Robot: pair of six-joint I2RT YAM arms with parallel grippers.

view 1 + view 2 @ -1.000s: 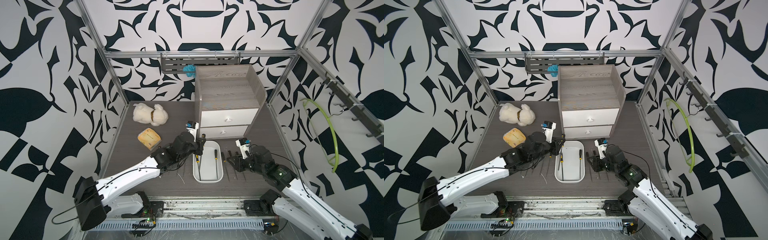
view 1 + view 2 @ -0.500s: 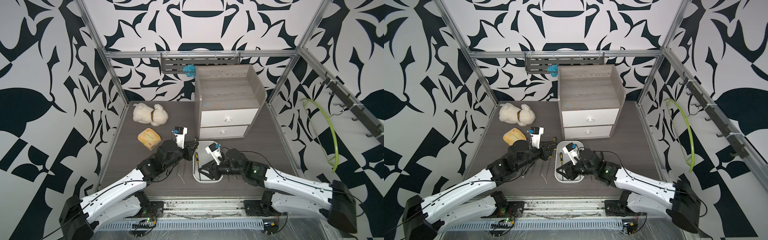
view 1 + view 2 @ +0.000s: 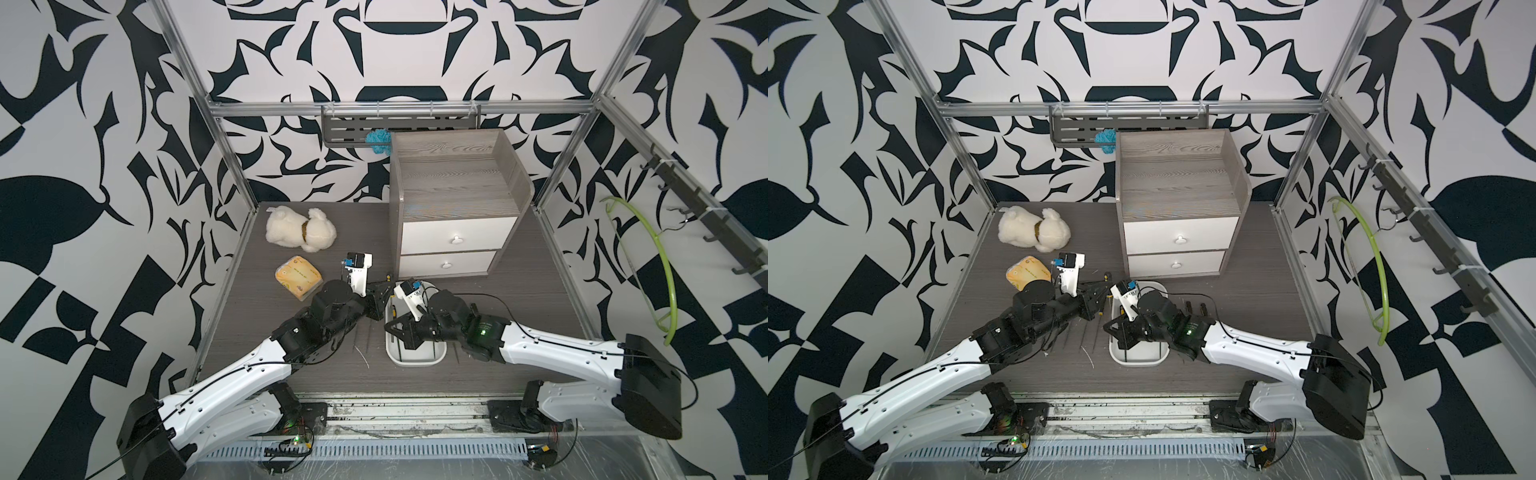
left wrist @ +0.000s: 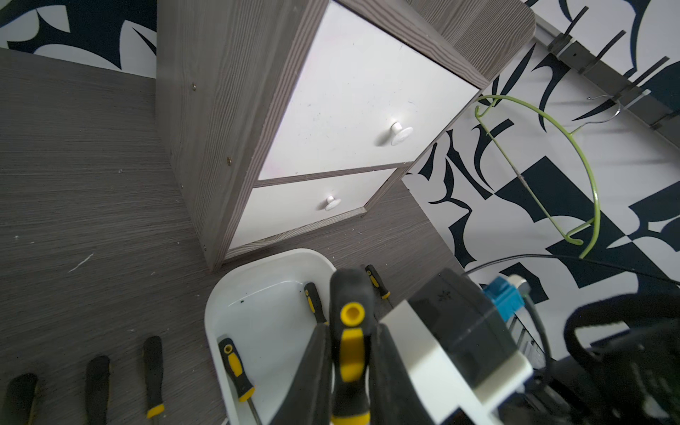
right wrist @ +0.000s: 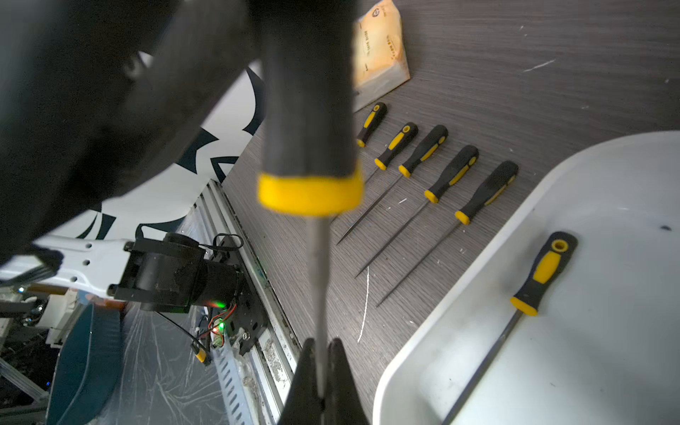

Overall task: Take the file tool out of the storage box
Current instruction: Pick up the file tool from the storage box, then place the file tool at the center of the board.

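Alt text: a black-and-yellow file (image 4: 349,294) is held at both ends. The left end effector (image 4: 349,349) is clamped on its handle, and the right end effector (image 5: 321,371) pinches its thin metal shaft. The white storage box (image 5: 478,294) sits just beside and below the right end effector, with two more files (image 5: 541,272) inside. It would be safest for one side to release before the other pulls away, so the shaft does not bend.
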